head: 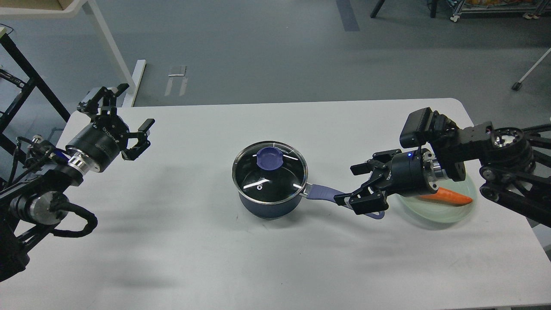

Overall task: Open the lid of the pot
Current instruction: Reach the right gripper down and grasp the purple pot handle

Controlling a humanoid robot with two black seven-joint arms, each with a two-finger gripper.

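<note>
The pot [267,202] is seen mid-table, the lid [270,172] seated on it. Over the handle end is the right gripper [354,186], jaws apart; the left gripper [129,107] is held open, far left. Next, the handle must be gripped.

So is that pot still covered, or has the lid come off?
Covered. The lid sits flat on the pot, its steel rim matching the pot's edge all round. Neither gripper touches its knob.
</note>
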